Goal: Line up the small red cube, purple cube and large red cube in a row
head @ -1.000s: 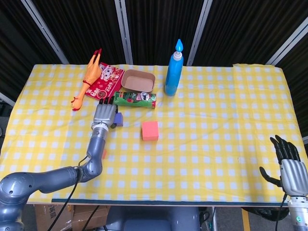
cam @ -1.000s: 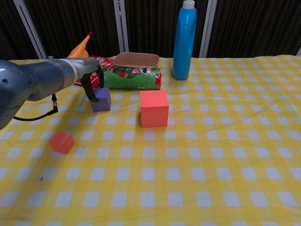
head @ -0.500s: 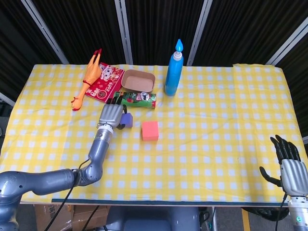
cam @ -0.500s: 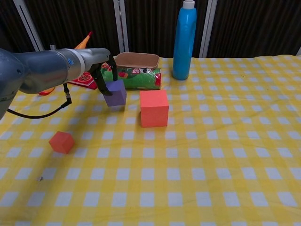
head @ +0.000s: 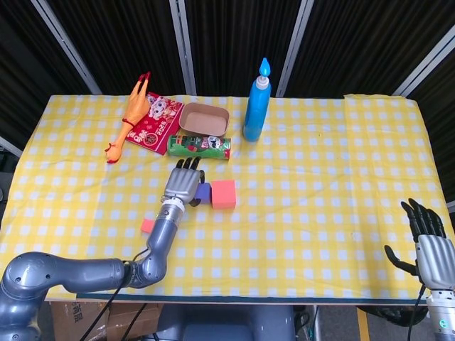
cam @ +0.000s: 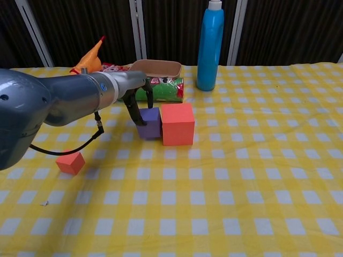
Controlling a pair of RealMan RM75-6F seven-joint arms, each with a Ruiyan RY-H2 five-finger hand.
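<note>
In the head view, the left hand (head: 183, 186) is gripping the purple cube (head: 203, 192) and holding it right against the near-left side of the large red cube (head: 223, 194), so two of the three pieces are looking paired. The small red cube (head: 148, 226) is sitting well apart from the large red cube, toward the robot and to the left, not yet joining the row. The right hand (head: 429, 249) is idling far right of the large red cube, fingers spread and holding nothing. In the chest view, the left hand's fingers (cam: 135, 110) are closing on the purple cube (cam: 150, 122), which is touching the large red cube (cam: 177, 123); whether it is resting on the cloth is unclear. The small red cube (cam: 71, 162) is waiting nearer and leftward.
</note>
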